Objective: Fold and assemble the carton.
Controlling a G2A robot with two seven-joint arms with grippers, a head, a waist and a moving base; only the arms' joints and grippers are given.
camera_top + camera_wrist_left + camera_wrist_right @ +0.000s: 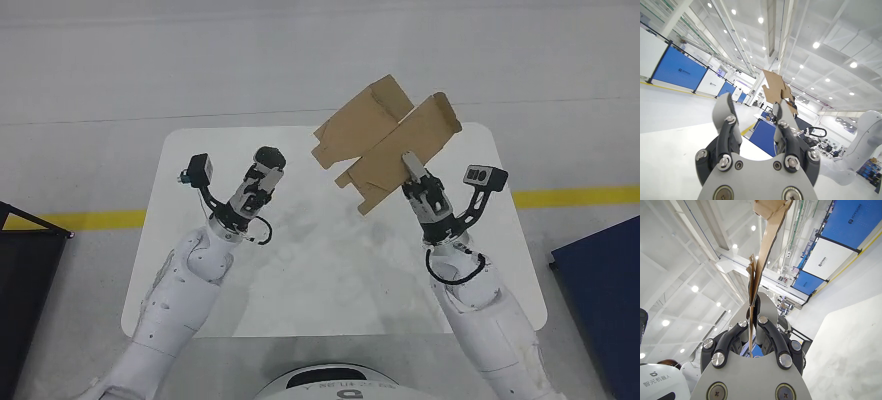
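A flat brown cardboard carton [385, 140] is held up in the air above the far right part of the white table [300, 300]. My right gripper [410, 165] is shut on the carton's near edge; in the right wrist view the sheet [761, 262] runs edge-on between the fingers [768, 309] and rises away from them. My left gripper [265, 170] is raised over the table's left half, open and holding nothing. From the left wrist view the carton [776, 91] stands farther off, past the spread fingertips [730, 104].
A yellow floor line [90, 218] runs under the table and shows on both sides. A dark blue bin [600, 290] stands by the table's right edge and a black frame [25, 270] by its left edge.
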